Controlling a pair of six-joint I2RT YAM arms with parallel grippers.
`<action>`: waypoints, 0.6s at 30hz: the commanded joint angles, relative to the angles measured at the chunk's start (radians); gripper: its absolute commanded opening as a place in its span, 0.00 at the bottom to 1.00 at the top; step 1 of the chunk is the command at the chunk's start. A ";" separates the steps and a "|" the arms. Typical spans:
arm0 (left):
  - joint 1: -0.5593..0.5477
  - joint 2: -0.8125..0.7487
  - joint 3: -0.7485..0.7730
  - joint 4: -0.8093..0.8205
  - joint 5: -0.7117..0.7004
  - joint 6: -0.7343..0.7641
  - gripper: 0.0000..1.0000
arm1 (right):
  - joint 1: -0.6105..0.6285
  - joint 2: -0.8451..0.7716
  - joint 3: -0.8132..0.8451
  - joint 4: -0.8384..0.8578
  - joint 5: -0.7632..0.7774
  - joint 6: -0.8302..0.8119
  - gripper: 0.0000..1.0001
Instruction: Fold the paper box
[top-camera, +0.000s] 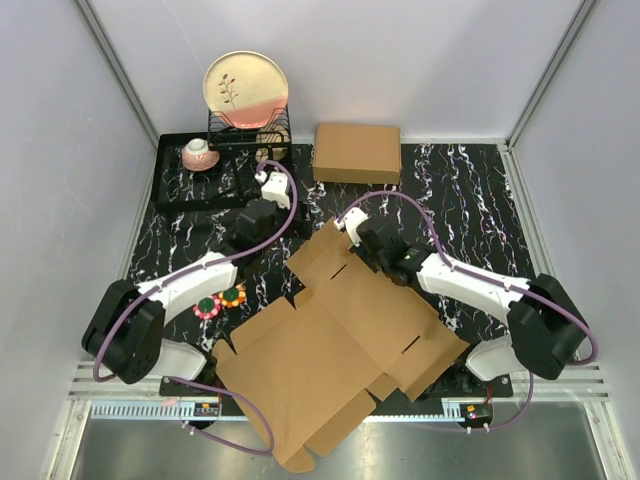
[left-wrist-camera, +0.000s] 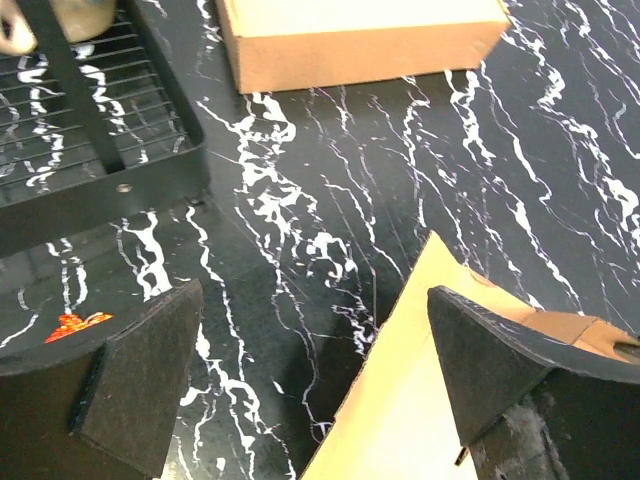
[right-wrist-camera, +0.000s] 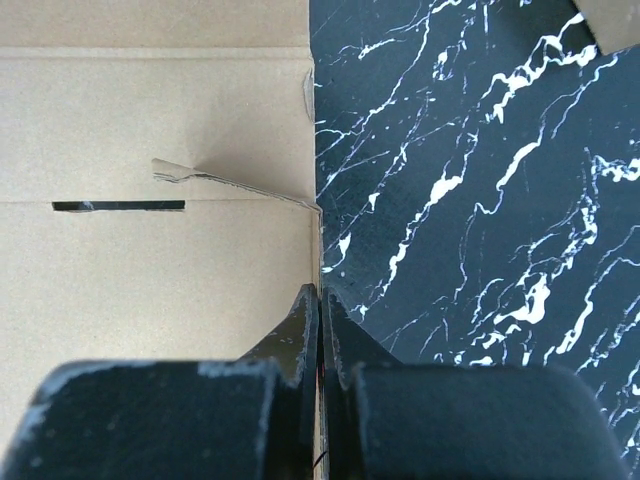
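Paper box (top-camera: 330, 350) lay as an unfolded cut-out sheet on the desk (top-camera: 470, 200), with its far corner raised at the tips of the right pincer (right-wrist-camera: 320, 292). That pincer's fingers (right-wrist-camera: 300, 330) were pressed together, set right on the sheet's straight edge. Card with a narrow slot and a small torn crease spread to one side of them, and bare black marbled desk to the other. Whether a sliver of that edge was nipped between the fingers could not be told.

The left pincer (left-wrist-camera: 312, 300) was spread wide and gripped nothing. It hung over the desk just off the sheet's far left side, and a pointed corner of the sheet showed beside one of its fingers.

The sheet's near flaps reached past the desk's near edge, between the two arm bases. Just beside its left edge sat two small flower-shaped pieces (top-camera: 207, 306). Beyond its far corner, clear of the sheet, a made-up cardboard box (top-camera: 357, 152) stood at the back of the desk. Off the sheet's far left, a black rack (top-camera: 180, 195) held an upright plate (top-camera: 246, 88) and a pink cup (top-camera: 199, 153).
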 joint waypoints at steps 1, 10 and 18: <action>0.008 0.024 0.036 0.011 0.130 0.005 0.96 | 0.030 -0.078 0.040 -0.037 0.082 -0.042 0.00; 0.008 0.112 0.089 -0.015 0.246 -0.018 0.92 | 0.136 -0.134 0.129 -0.096 0.243 -0.182 0.00; 0.008 0.064 -0.013 0.151 0.293 -0.111 0.65 | 0.200 -0.155 0.152 -0.091 0.406 -0.312 0.00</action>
